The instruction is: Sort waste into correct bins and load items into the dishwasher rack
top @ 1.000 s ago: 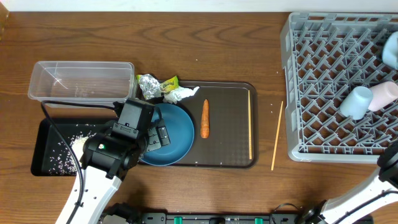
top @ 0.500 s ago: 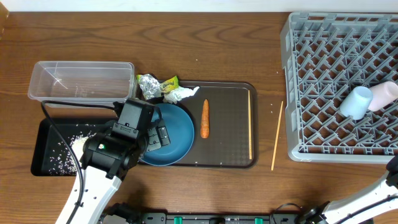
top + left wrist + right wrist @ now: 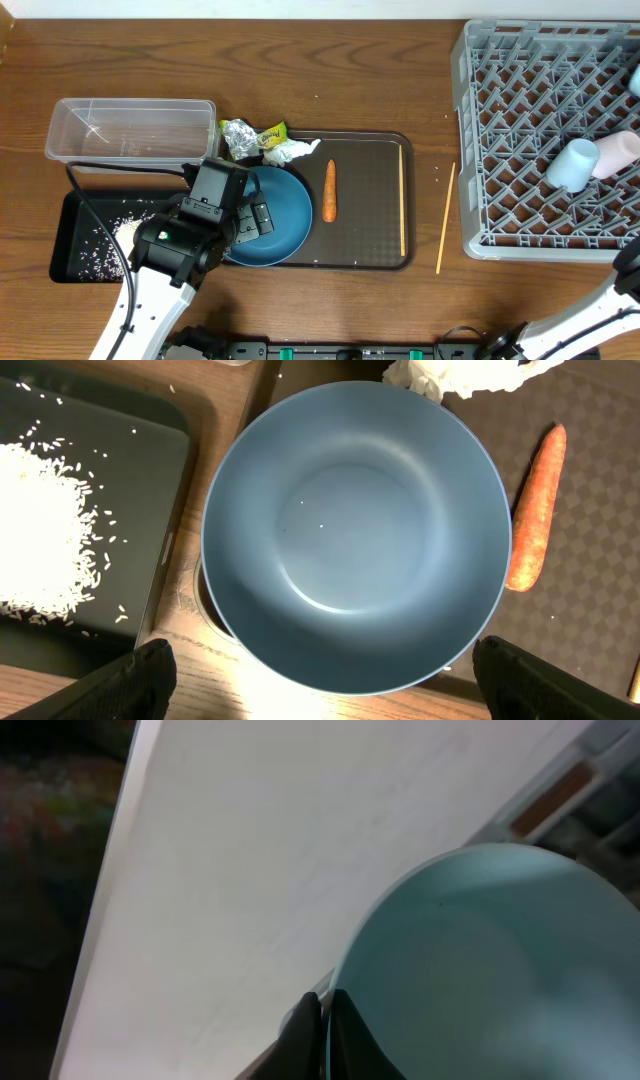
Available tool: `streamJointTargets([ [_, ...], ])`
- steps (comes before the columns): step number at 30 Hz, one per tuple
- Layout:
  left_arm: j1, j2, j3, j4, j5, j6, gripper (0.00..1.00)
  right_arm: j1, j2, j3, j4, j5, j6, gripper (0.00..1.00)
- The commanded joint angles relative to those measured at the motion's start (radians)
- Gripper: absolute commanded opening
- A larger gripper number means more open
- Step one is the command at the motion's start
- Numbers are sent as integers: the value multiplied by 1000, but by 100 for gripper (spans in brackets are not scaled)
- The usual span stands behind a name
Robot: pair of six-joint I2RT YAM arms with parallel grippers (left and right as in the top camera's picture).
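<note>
The large dark-blue bowl (image 3: 275,215) sits at the left end of the brown serving tray (image 3: 370,235). My left gripper (image 3: 325,685) is open above it, one finger on each side of its near rim (image 3: 355,535). The carrot (image 3: 330,190) lies beside the bowl. The tissue (image 3: 290,152) and wrapper (image 3: 245,135) lie at the tray's back left corner. One chopstick (image 3: 402,200) lies on the tray and one (image 3: 445,218) on the table. My right gripper (image 3: 325,1020) is shut on the rim of the small light-blue bowl (image 3: 500,960), almost out of the overhead view.
The clear tub (image 3: 130,130) stands at the back left. The black tray (image 3: 80,215) in front of it holds rice (image 3: 125,230). The grey rack (image 3: 540,130) at the right holds a pale blue cup (image 3: 575,165) and a whitish cup (image 3: 618,152).
The light-blue bowl in my right gripper has moved almost past the right edge of the overhead view. The left arm and the dark-blue bowl have not moved.
</note>
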Motion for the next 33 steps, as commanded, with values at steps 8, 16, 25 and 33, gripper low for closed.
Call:
streamJointTargets([
  [8,3,-2,13,-3,-19,2,98,-29,105,9,27,-24,7,2],
  [16,3,-2,13,-3,-19,2,98,-79,105,10,37,-60,60,5],
  [25,3,-2,13,-3,-19,2,98,-121,105,10,37,-144,60,25],
  [33,3,-2,13,-3,-19,2,98,-162,90,10,38,-234,54,59],
])
